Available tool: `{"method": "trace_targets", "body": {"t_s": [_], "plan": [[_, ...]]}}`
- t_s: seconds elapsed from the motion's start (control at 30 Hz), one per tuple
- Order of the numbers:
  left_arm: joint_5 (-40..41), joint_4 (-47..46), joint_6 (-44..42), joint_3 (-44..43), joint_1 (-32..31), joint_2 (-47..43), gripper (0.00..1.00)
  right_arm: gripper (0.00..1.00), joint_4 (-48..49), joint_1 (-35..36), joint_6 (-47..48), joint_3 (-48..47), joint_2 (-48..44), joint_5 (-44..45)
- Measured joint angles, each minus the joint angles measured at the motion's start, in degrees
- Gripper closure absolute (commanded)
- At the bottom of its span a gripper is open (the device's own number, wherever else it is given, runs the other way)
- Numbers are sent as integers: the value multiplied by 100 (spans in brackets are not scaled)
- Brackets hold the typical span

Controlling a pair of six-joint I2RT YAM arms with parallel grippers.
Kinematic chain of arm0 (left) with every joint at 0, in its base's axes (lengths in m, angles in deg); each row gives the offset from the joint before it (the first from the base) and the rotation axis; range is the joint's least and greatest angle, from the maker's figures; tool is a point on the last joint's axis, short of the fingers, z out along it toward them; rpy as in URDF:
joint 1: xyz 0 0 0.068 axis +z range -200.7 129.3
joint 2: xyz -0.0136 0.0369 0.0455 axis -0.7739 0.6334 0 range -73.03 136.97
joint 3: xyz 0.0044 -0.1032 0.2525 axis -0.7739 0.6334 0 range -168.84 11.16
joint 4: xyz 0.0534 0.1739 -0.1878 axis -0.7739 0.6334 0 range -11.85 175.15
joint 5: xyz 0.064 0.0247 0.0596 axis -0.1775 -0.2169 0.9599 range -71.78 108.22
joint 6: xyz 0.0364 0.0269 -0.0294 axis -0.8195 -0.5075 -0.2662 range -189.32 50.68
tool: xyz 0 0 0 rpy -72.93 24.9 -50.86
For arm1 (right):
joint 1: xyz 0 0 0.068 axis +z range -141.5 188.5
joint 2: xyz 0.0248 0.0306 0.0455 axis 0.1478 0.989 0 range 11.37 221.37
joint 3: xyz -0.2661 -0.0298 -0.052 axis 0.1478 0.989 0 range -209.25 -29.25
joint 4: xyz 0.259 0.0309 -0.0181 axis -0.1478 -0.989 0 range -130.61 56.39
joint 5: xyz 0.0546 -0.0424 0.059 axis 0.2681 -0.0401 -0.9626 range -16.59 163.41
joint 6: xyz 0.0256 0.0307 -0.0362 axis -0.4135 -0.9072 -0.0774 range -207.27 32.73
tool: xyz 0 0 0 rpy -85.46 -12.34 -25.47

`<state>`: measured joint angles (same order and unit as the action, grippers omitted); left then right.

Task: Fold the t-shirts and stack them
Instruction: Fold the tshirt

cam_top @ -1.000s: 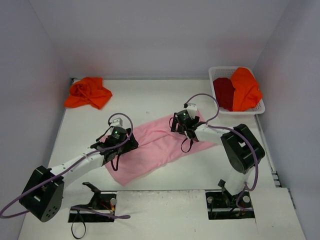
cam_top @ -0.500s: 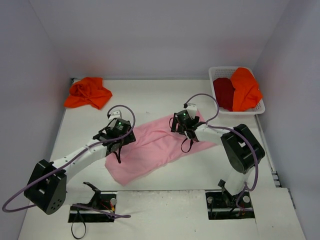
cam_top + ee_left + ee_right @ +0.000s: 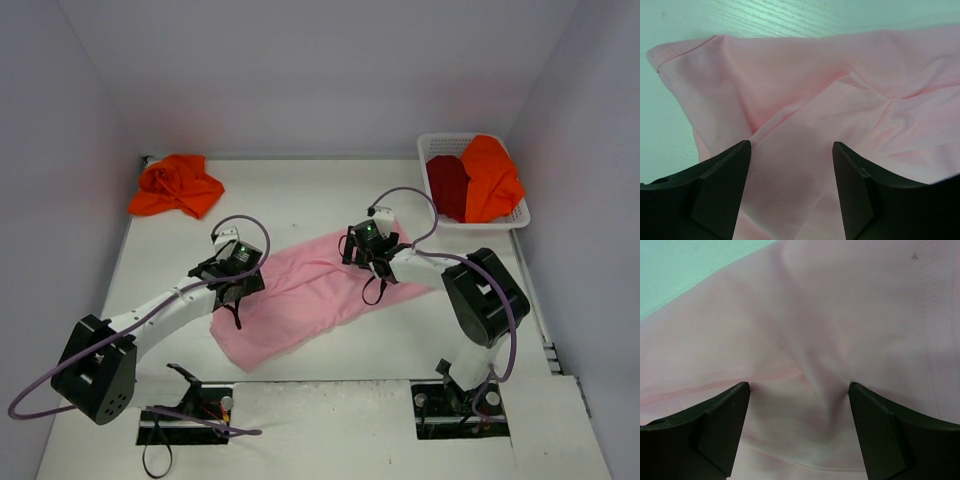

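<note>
A light pink t-shirt (image 3: 310, 295) lies spread slantwise across the middle of the table, creased but flat. My left gripper (image 3: 240, 283) hovers low over its left end, jaws open; in the left wrist view the gripper (image 3: 790, 145) straddles a folded layer of the pink cloth (image 3: 805, 75). My right gripper (image 3: 375, 260) is open over the shirt's far right part, and in the right wrist view the gripper (image 3: 798, 385) brackets a small pucker of pink cloth (image 3: 840, 305). Neither gripper holds anything.
A crumpled orange t-shirt (image 3: 176, 185) sits at the back left corner. The white latticed basket (image 3: 440, 143) at the back right holds a dark red t-shirt (image 3: 447, 185) and another orange t-shirt (image 3: 490, 178). Walls close in on three sides.
My left gripper has shifted a little toward the back of the table over the shirt's left end. The right arm has not moved.
</note>
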<state>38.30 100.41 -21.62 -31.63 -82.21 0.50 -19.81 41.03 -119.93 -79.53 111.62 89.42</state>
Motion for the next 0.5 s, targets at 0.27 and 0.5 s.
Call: {"method": "trace_targets", "body": {"t_s": [0.27,0.5], "plan": [[162,299,50,149,0,-297,39,23,0,-33,37,0,0,-24],[225,319,52,162,0,-302,47,23,-39,-33,39,7,-26,-42]]}}
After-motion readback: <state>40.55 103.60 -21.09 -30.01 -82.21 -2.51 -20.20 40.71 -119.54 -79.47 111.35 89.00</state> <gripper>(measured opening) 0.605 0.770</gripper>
